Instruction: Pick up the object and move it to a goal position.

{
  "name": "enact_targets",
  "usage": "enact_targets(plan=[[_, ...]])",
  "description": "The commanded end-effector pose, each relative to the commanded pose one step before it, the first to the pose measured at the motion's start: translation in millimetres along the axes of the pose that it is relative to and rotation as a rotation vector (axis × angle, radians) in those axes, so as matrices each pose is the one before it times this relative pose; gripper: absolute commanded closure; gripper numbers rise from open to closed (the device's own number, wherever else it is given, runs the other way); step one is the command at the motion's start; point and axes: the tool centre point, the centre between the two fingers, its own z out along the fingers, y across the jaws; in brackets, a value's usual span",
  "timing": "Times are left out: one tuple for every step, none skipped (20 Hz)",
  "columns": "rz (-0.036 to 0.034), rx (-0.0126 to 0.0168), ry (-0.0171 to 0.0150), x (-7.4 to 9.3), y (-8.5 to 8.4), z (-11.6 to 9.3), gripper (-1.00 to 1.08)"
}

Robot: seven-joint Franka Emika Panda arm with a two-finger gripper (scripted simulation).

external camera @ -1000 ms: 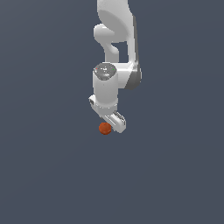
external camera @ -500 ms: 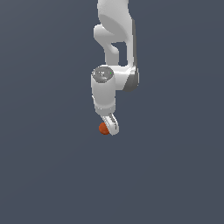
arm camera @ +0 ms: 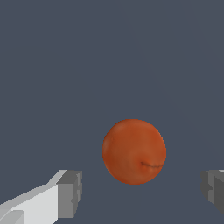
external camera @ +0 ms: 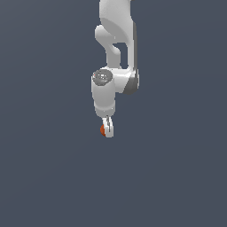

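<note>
The object is a small orange-red ball (arm camera: 134,151) with a faint dark crease. In the wrist view it sits between my two grey fingertips (arm camera: 70,193), with a gap on each side, so nothing touches it. My gripper (arm camera: 142,191) is open around it. In the exterior view the white gripper (external camera: 107,130) points down and is seen edge-on. The ball (external camera: 102,130) peeks out at its tip on the exterior view's left, mostly hidden behind the finger.
The white arm (external camera: 116,48) comes down from the top of the exterior view to a wrist joint (external camera: 104,91) just above the gripper. A plain dark grey-blue ground surrounds everything.
The wrist has turned, so the gripper now shows edge-on instead of slanted. It has shifted slightly to the exterior view's left. The ball has stayed at the fingertips.
</note>
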Motion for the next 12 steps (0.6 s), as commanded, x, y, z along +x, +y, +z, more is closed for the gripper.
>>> enact_targets(plan=[[0.04044, -0.0006, 0.00026, 0.93, 1.68, 1.81, -0.92], [0.01178, -0.00024, 0.00009, 0.29, 0.5, 0.55, -0.92], [0.0102, -0.0002, 0.00009, 0.26, 0.43, 0.48, -0.92], [0.00865, -0.00017, 0.00008, 0.23, 0.37, 0.4, -0.92], [0.00707, -0.00014, 0.00007, 0.19, 0.3, 0.33, -0.92], [0.00548, -0.00011, 0.00006, 0.14, 0.23, 0.26, -0.92], [0.00397, -0.00008, 0.00004, 0.13, 0.17, 0.18, -0.92], [0.00234, -0.00004, 0.00002, 0.06, 0.1, 0.11, -0.92], [0.00069, -0.00001, 0.00001, -0.03, 0.02, 0.04, -0.92], [-0.00493, -0.00008, -0.00005, -0.08, -0.14, -0.15, -0.92], [0.0, 0.0, 0.0, -0.02, 0.01, 0.38, -0.92], [0.0, 0.0, 0.0, -0.07, 0.02, 1.12, -0.92]])
